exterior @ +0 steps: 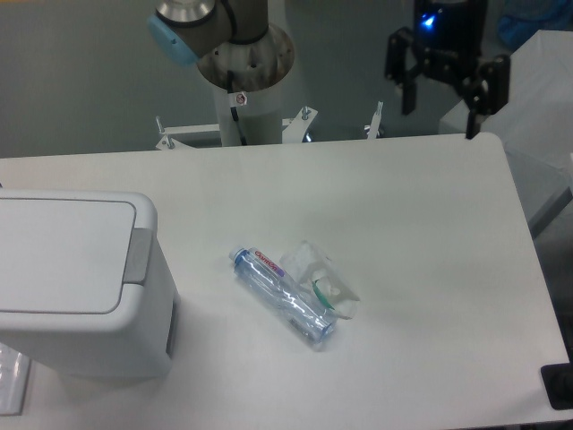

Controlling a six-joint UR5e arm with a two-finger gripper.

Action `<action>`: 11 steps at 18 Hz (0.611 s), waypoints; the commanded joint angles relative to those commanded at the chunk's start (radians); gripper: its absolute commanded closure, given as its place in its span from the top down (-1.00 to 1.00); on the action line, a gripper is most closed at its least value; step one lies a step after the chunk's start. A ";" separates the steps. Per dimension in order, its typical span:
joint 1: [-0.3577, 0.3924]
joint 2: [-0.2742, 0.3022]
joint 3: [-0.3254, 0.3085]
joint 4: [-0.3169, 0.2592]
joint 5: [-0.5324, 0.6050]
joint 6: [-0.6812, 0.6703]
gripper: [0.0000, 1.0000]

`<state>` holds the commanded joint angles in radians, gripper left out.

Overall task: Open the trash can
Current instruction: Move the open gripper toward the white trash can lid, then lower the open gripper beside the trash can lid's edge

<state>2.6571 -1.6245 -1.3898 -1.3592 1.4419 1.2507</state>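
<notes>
Camera view: fixed, looking down over the table from the side opposite the arm's base.
Trash can [76,287]: white, boxy, rounded corners, standing at about 8 o'clock in the picture, at the table's left edge.
Lid [61,255]: flat and white, lying shut on the bin, with the grey hinge strip [137,255] along its right side.
Bottle [283,296]: clear plastic, lying on its side near the picture's middle, at 3 o'clock from the bin and well apart from it (red and blue label near its neck).
Crumpled clear wrapper [324,279]: touching the bottle on its right, with a green scrap inside.
Table [421,269]: white, rounded corners.
Gripper [439,109]: black, at about 1 o'clock, hanging over the far right edge of the table, fingers spread wide with nothing between them; a blue light glows above it.
Arm base [240,54]: at 12 o'clock behind the table, grey with a light blue cap.
</notes>
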 joint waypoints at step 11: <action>-0.235 -0.040 -0.055 0.213 -0.002 -0.701 1.00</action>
<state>2.4223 -1.6644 -1.4450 -1.1460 1.4404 0.5499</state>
